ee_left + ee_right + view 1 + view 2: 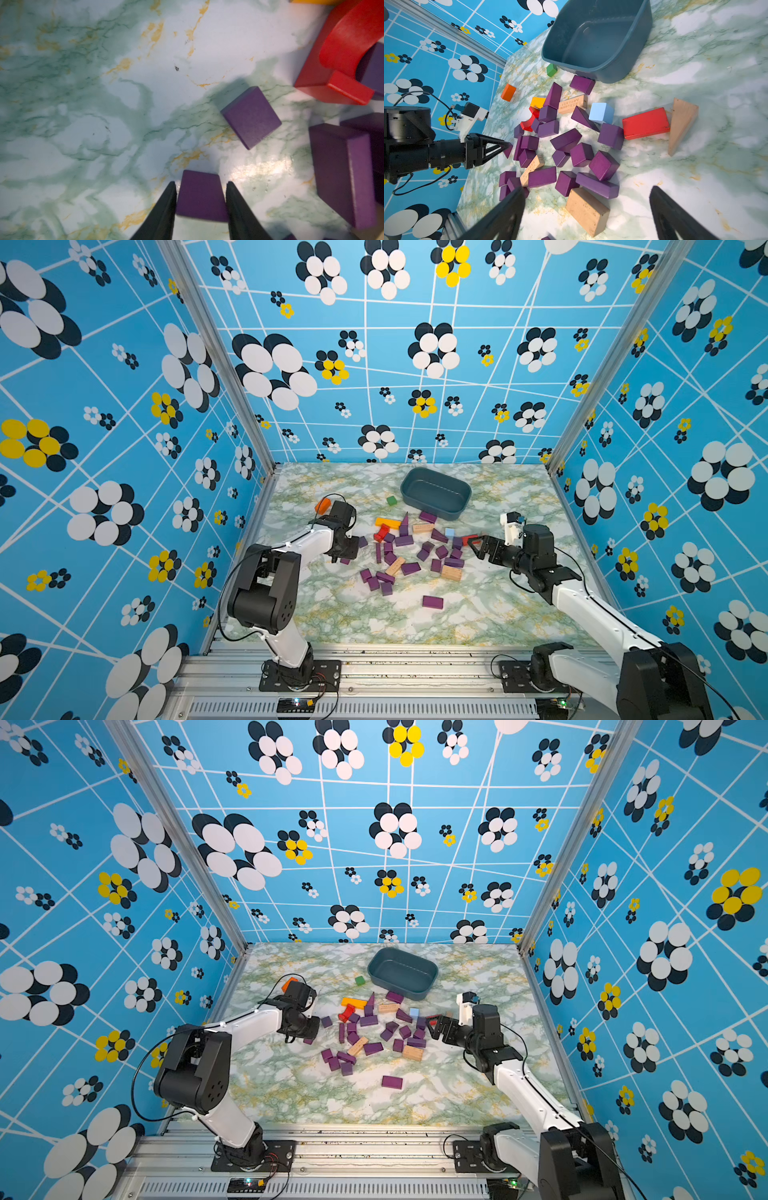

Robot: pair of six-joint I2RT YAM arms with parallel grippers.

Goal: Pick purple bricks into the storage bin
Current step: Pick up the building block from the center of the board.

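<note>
Left gripper point(201, 183): my fingers pinching brick point(200, 199) on two opposite sides, brick low at counter point(104, 104), at pile's left fringe toward left edge. Right gripper point(586, 188): fingers spread wide, nothing between them, over bricks point(565, 139) at pile's right. Bin point(436, 512) empty, beyond pile by far edge, ahead and right of pinched brick. Carry must cross pile. Right arm nearer bin.

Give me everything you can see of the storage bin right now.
The storage bin is a dark teal-grey, rounded-rectangular tub, plastic by its look, with low walls. It stands upright and empty near the back of the marble-patterned table, askew to its edges. A purple brick lies at its near wall, seemingly touching; a green block sits close by one corner, apart.
</note>
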